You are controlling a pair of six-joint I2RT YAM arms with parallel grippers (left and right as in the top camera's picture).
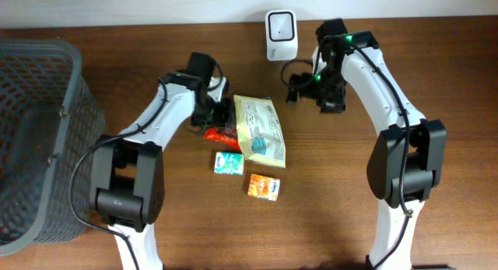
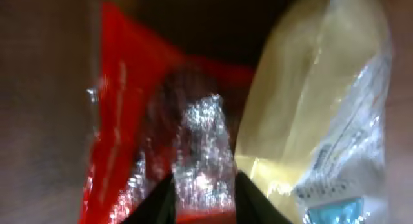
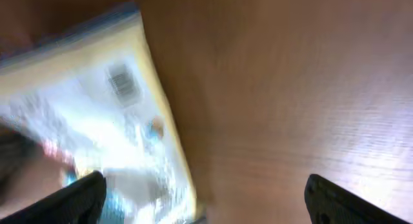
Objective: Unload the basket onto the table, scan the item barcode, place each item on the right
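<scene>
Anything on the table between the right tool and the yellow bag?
Nothing: in the right wrist view, bare wood runs from the yellow bag to the open right tool. Overhead shows the same gap beside the bag.

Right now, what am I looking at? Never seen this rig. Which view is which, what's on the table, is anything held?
Two white robot arms at a wooden table. One camera looks down from above; one sits on each wrist.

On the table: a yellow bag, a red packet, a green pack, an orange pack, a white scanner and a grey basket.

The left gripper is opening at the red packet; whether it grips is unclear. The right gripper is open and empty, beside the yellow bag.
</scene>
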